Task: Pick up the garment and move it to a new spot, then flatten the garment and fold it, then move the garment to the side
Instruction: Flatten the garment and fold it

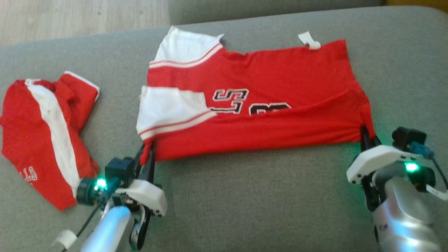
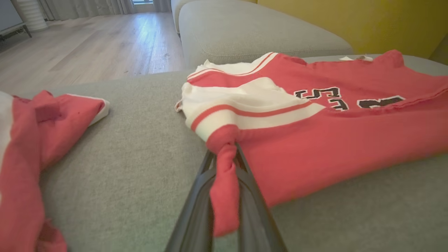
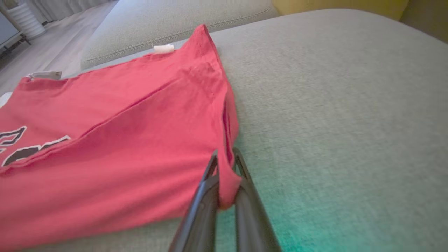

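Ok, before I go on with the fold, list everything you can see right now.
jersey: one, red with white striped sleeves and black lettering, spread across the middle of the sofa
fabric tags: two, pale, along the jersey's far edge
second garment: one, red with a white stripe, crumpled at the sofa's left end
sofa: one, grey, under both garments
floor: one, pale wood, beyond the sofa
wall: one, yellow, behind the sofa
left gripper: one, dark fingers, shut on the jersey's near left corner
right gripper: one, dark fingers, shut on the jersey's near right corner
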Controlling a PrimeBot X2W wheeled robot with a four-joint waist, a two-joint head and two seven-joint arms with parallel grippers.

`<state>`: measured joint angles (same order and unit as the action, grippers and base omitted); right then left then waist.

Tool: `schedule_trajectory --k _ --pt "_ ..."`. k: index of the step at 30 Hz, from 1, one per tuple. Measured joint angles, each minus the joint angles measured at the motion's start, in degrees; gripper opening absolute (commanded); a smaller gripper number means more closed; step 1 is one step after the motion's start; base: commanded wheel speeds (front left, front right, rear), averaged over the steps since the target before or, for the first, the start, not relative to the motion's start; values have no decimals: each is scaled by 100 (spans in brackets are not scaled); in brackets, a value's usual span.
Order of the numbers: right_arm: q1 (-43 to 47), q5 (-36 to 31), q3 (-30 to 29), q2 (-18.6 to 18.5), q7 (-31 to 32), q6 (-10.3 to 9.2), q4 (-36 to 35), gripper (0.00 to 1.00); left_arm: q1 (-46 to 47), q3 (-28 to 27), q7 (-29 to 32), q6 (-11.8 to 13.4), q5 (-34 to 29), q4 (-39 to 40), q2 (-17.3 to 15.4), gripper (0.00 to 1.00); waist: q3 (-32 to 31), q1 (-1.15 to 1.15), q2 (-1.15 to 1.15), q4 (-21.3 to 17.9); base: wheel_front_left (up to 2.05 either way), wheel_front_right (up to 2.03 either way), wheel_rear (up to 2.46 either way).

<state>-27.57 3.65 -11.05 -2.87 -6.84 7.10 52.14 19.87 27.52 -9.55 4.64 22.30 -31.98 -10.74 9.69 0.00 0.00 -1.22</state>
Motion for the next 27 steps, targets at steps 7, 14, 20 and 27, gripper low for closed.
schedule_trajectory --k 7,14,20,27 --pt "581 -65 -163 22 136 1 -458 0 -383 67 136 -10 98 -54 -40 0 -384 0 0 -94 0 0 0" --pt "1413 16 -165 34 675 1 -1249 0 -898 236 443 -8 151 240 -127 0 -748 -1 0 -191 0 0 0" --pt "2192 236 -171 42 1215 1 -2138 0 -1349 380 804 144 192 654 -205 0 -929 -1 0 -255 0 0 0" --pt "2607 391 -176 57 1657 1 -2808 100 -1500 485 1109 193 192 891 -302 0 -947 0 0 -269 0 0 0"
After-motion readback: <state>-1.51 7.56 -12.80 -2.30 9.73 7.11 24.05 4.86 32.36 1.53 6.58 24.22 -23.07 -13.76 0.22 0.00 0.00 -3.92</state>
